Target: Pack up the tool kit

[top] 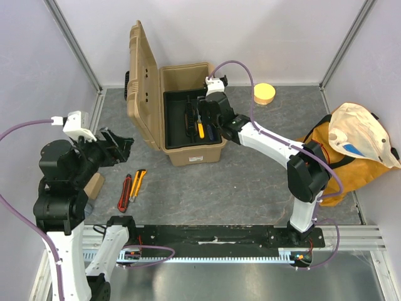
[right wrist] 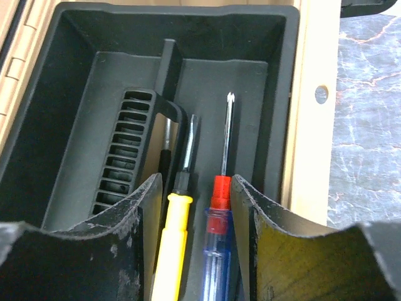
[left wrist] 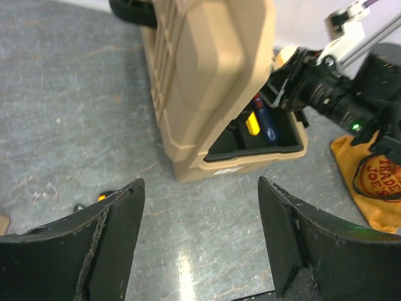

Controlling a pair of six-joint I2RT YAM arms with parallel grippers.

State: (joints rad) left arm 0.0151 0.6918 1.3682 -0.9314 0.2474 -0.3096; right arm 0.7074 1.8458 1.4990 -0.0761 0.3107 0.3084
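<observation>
Over on the table in the top view, the toolbox [top: 194,153] sits with its lid standing open, so the black tray [top: 175,103] is easy to reach. The right gripper [top: 207,118] is down inside it. The left gripper [top: 119,145] hangs near the red tool [top: 124,193] and yellow tool [top: 138,180] lying loose in front; I'd guess those go in next.

Left wrist view: claw spread wide, nothing in it, facing the box.

Right wrist view: claw parted, straddling 2 handles, the yellow screwdriver [right wrist: 170,241] and blue screwdriver [right wrist: 216,263]. Both lie lengthwise in the tray. Looks like it grips neither, though the contact itself is hard to see.
</observation>
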